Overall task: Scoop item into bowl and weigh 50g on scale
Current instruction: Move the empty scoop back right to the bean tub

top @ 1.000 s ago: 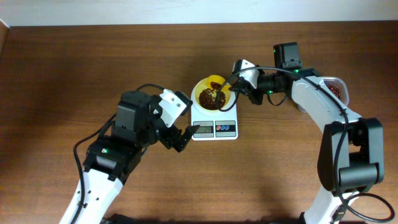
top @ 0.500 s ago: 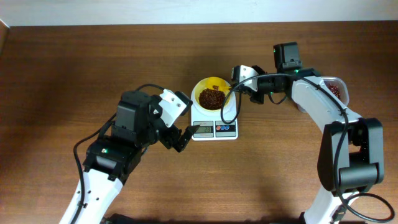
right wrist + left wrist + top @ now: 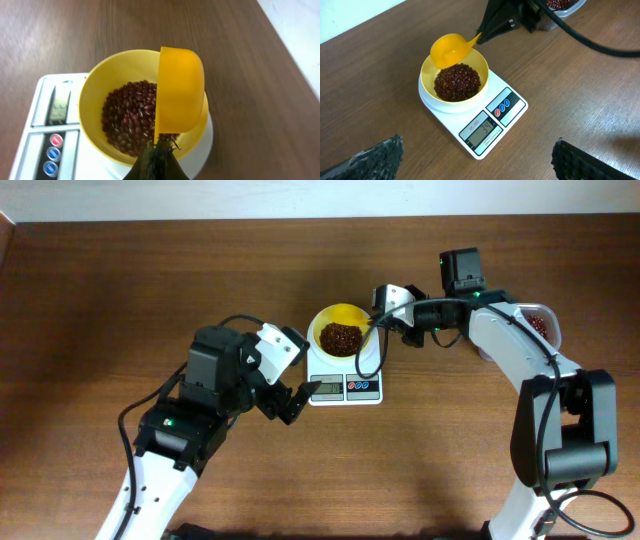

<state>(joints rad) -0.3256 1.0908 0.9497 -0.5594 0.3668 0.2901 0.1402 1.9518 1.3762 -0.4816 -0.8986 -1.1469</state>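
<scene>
The pale yellow bowl point(image 3: 338, 333) stands on the white scale point(image 3: 346, 383) and holds a heap of dark red-brown beans point(image 3: 341, 337). The scale's display point(image 3: 482, 130) seems to read 34. My right gripper point(image 3: 384, 321) is shut on the handle of a small yellow scoop point(image 3: 181, 90), which hangs tipped on its side over the back of the bowl, above the beans point(image 3: 130, 117). Nothing shows inside the scoop point(image 3: 451, 49). My left gripper point(image 3: 296, 372) stands wide open and empty just left of the scale point(image 3: 512, 107).
A clear plastic container point(image 3: 538, 322) of more beans sits at the right, behind my right arm; the left wrist view shows its edge point(image 3: 565, 6). A black cable point(image 3: 590, 40) hangs in a loop from my right arm.
A second ago the scoop was over the bowl with beans in it. It has since tipped with my right gripper. The left arm has not moved.
</scene>
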